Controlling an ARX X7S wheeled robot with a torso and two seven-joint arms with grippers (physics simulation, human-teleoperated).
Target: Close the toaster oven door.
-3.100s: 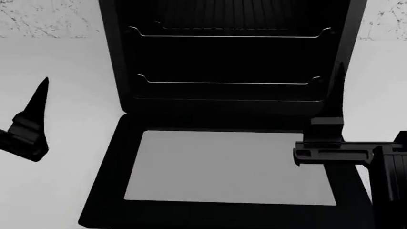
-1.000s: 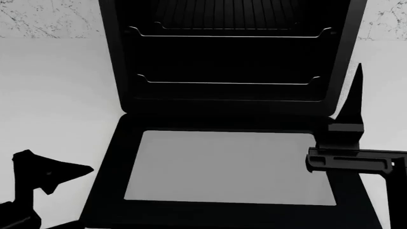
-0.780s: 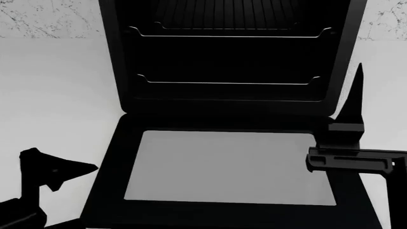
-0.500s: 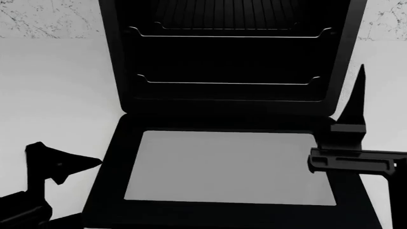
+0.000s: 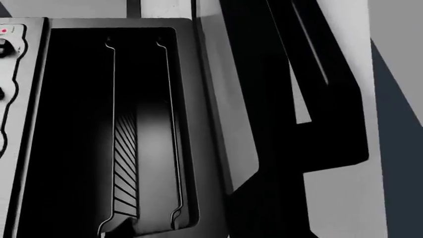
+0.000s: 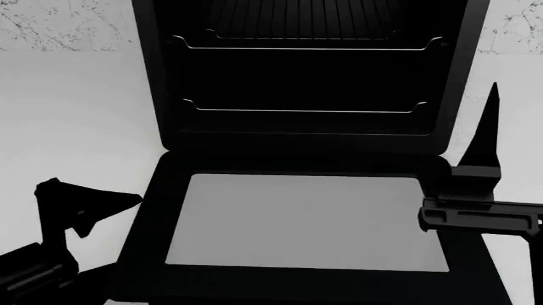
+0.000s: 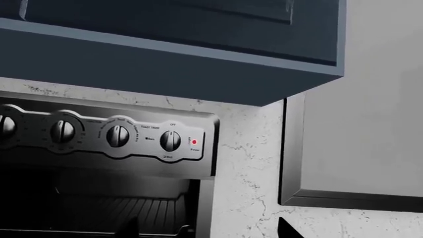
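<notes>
Left tool [image 6: 93,206] spread beside toaster oven door [image 6: 306,222] — right tool's [image 6: 479,190] state unclear.

Flat, even sim light, no clear source. White desk [image 6: 76,114] reads bright; oven [image 6: 306,82] interior nearly pure black, only rack wires and ribbed top catch light. Door [image 6: 306,219] glass dull grey, no glare. Edges sharp, no blur or distortion. Shadows faint.
</notes>
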